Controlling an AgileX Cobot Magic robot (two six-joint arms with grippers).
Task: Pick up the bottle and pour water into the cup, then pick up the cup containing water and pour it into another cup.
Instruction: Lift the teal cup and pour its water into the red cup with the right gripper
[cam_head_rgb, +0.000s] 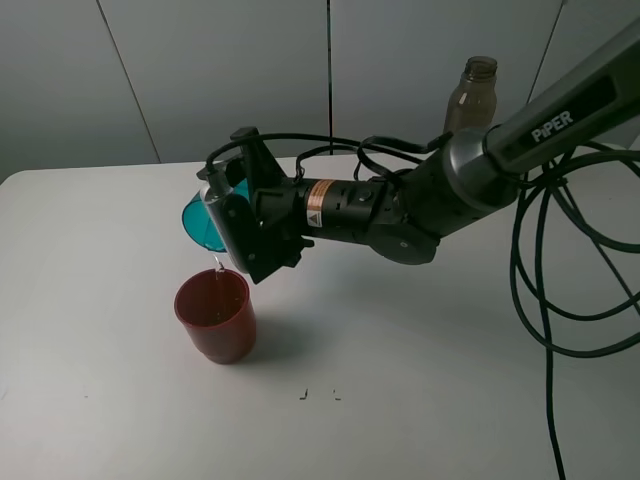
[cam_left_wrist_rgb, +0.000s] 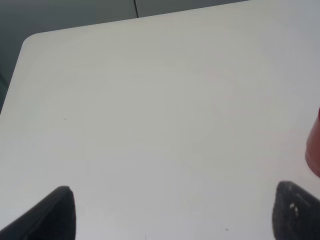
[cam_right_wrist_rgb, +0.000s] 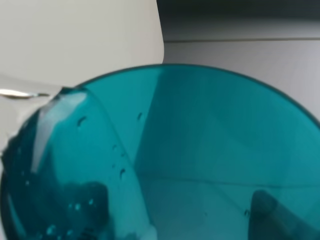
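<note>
Right gripper (cam_head_rgb: 232, 228) clamped on teal cup (cam_head_rgb: 203, 222), tipped over red cup (cam_head_rgb: 215, 316); thin stream falling in. Bottle (cam_head_rgb: 470, 95) upright, far back. Left gripper (cam_left_wrist_rgb: 170, 212) spread above bare table (cam_left_wrist_rgb: 150, 100).

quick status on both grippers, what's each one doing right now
Left gripper: open, holding nothing, above bare table.
Right gripper: closed on the teal cup, tipped over the red cup.

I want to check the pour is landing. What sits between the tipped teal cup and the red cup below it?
In the exterior high view, only a thin stream of water runs from the teal cup into the red cup.
</note>
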